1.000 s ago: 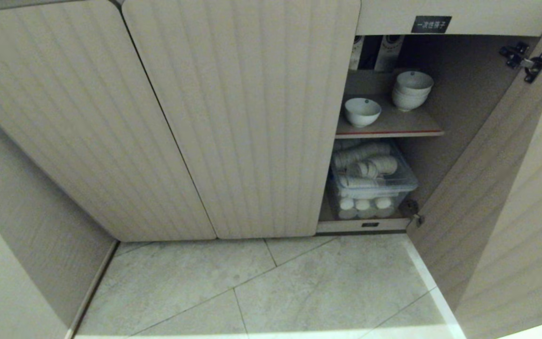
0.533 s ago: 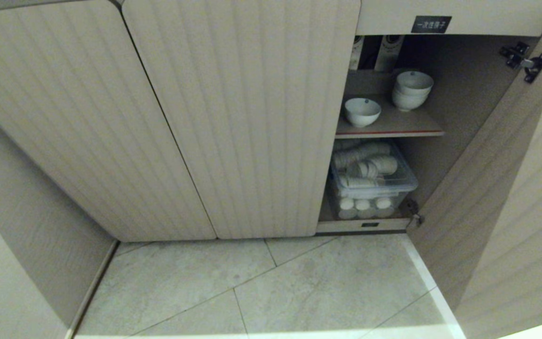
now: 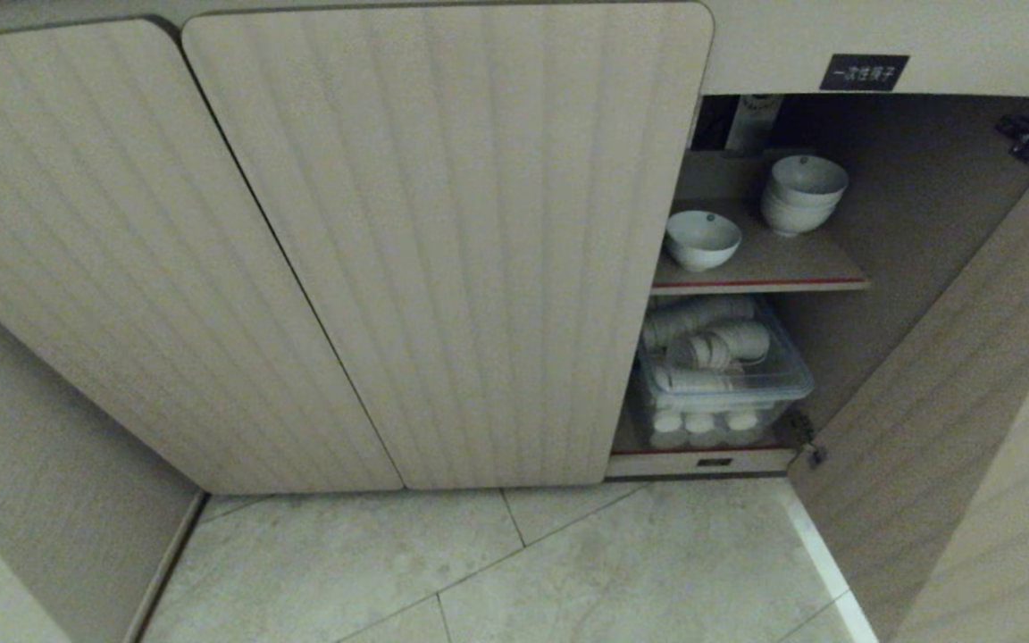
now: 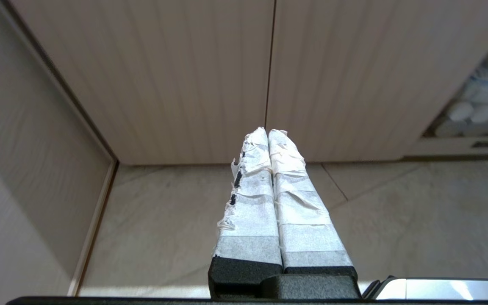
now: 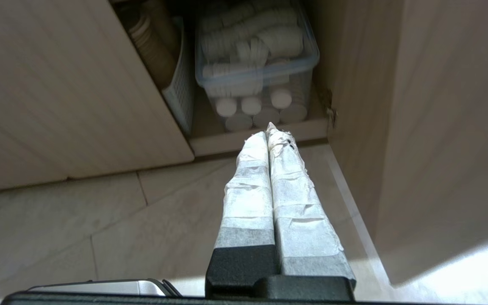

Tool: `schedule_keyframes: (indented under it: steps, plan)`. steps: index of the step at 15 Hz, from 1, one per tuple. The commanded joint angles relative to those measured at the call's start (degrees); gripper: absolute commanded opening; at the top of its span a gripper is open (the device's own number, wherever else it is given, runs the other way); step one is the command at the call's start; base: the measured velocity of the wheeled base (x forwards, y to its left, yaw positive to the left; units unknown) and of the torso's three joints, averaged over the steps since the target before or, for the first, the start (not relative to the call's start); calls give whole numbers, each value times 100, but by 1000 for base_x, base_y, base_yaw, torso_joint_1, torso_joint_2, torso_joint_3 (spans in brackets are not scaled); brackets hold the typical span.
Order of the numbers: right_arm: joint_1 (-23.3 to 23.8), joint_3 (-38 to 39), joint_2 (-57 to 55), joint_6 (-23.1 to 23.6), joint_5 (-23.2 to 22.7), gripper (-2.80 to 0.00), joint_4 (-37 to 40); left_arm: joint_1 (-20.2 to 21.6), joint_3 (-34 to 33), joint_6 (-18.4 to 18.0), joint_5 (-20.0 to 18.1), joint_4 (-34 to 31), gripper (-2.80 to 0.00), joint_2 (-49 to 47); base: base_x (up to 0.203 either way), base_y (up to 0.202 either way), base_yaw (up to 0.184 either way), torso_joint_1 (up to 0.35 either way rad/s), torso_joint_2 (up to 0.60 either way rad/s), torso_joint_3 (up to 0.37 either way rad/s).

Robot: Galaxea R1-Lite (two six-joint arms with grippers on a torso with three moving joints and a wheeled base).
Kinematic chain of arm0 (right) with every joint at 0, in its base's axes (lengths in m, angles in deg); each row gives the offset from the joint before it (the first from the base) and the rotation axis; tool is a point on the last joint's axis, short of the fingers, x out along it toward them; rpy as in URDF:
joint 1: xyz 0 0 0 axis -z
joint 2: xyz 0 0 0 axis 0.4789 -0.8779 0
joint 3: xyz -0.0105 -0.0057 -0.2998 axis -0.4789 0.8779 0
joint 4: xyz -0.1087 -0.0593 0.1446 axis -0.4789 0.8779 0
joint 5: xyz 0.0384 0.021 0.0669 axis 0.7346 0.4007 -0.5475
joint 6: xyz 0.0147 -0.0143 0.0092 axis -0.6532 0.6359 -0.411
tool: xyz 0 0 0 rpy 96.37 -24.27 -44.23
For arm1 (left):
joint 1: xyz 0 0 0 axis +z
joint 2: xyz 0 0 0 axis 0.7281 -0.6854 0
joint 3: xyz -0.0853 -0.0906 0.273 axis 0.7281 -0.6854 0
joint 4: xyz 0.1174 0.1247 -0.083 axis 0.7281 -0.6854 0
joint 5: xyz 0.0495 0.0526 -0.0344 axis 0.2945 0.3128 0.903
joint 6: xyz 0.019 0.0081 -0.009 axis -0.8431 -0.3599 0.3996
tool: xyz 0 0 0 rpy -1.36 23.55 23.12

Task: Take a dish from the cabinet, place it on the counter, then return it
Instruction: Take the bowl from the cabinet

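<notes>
- One single white bowl, the dish, at the centre right of the head view, on the front left of the shelf.
- One stack of white bowls, upper right of the frame; two bowls show clearly, and a third under them cannot be told.
- One inner shelf with a red-striped edge.
- One clear lidded bin under the shelf, centre right; the white cup sleeves inside are too crowded to count.
- Two shut ribbed doors, left and centre.
- One open door, at the right edge.
- One black label, upper right.
- Two grippers, one per wrist view: left gripper, right gripper.
</notes>
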Motion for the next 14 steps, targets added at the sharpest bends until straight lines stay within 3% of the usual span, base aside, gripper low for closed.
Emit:
schedule_keyframes:
  steps: [1,14]
  plan:
    - [-2,1,-7,-5,0,-280,-2,7,-1,2,0,4,-280,0,199,0,1,4,-2,7]
    - [-2,1,-7,-5,0,-280,-2,7,-1,2,-5,-2,-280,0,188,0,1,4,2,2]
